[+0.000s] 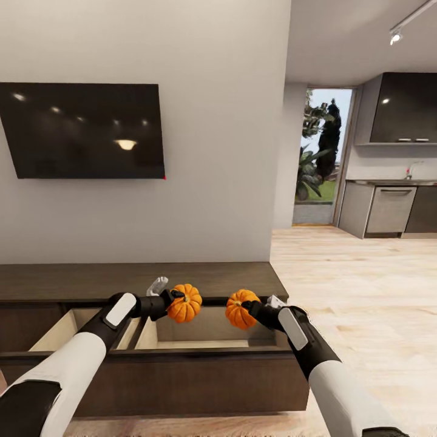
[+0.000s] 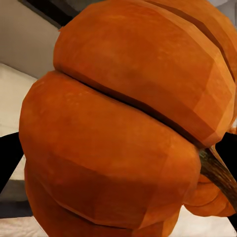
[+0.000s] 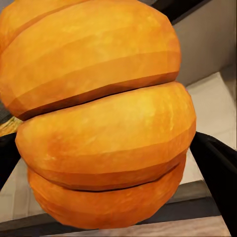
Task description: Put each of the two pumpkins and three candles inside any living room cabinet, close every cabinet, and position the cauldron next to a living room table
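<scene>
The left pumpkin [image 1: 184,303] lies on its side, stem [image 2: 219,170] pointing sideways; the right pumpkin [image 1: 240,308] is tilted too (its stem partly showing). Both arms reach forward and inward, nearly level. The left hand [image 1: 172,301] grips one, the right hand [image 1: 251,309] the other, over the cabinet [image 1: 182,376] and its open drawer. Both pumpkins are bright orange and deeply ribbed.

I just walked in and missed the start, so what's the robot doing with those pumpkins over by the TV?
The robot is holding two pumpkins, one in each gripper. The left gripper grips the left pumpkin, and the right gripper grips the right pumpkin. Both hang over the open drawer of the dark-brown cabinet below the wall TV. Neither pumpkin is set down inside yet.
</scene>
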### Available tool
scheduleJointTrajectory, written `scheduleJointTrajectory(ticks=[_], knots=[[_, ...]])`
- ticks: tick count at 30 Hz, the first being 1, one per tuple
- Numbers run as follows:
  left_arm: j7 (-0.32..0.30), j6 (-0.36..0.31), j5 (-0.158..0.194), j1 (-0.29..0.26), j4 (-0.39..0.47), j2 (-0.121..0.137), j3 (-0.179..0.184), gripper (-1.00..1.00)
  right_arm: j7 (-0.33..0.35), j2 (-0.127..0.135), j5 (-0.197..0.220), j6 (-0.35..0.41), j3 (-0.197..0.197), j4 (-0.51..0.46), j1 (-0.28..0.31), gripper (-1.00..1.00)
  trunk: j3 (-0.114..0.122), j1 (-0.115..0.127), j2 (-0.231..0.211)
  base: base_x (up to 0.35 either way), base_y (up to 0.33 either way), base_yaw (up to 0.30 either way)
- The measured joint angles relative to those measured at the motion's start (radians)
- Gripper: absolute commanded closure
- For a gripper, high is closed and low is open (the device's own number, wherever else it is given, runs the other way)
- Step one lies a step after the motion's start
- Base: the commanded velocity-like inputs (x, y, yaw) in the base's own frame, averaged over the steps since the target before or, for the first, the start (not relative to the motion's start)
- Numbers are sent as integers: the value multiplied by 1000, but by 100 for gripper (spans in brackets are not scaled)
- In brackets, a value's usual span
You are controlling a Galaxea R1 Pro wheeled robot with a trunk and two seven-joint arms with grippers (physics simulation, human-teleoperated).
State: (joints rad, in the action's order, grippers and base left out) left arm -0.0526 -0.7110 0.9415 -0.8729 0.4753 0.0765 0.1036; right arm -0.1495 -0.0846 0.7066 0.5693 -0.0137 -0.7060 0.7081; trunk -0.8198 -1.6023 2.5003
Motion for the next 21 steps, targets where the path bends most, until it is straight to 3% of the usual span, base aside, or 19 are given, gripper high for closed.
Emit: scheduleJointTrajectory(ticks=[4, 21], knots=[[5, 0, -4, 1, 10, 1, 1, 100, -24, -2, -2, -12, -26, -2, 1, 100, -16, -2, 1, 0, 0, 0], [62, 0, -12, 0, 21, -7, 0, 100, -35, -3, -1, -15, -36, -3, 4, 100, -16, -1, 1, 30, 0, 0]])
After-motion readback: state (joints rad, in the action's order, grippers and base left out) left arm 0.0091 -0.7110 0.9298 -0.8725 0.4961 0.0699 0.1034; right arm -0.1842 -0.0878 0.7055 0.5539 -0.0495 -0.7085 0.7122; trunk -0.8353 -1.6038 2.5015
